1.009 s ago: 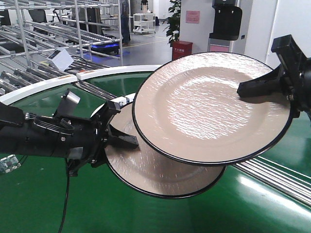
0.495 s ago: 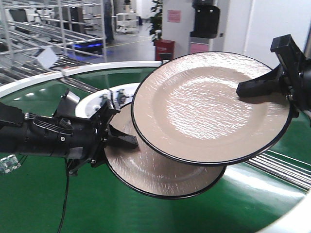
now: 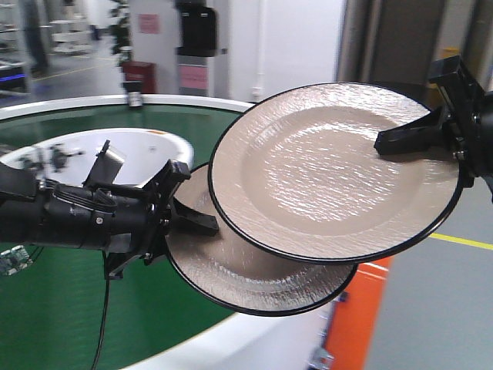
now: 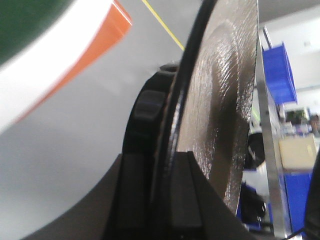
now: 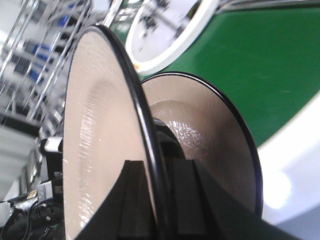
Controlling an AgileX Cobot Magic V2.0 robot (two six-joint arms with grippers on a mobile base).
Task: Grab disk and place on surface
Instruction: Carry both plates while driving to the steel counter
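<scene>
The right end effector (image 3: 404, 140), at the upper right, is clamped on the upper disk (image 3: 331, 169). The left end effector (image 3: 189, 216), at the left, is clamped on the lower disk (image 3: 254, 270) in the middle.

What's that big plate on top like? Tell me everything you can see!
The top plate is round and beige, with a thin black rim, a shallow dip in the middle and a shiny, streaky surface. It hangs in the air, tipped toward the camera. The right hand pinches its right edge. It covers part of the lower plate; whether they touch cannot be told.
</scene>
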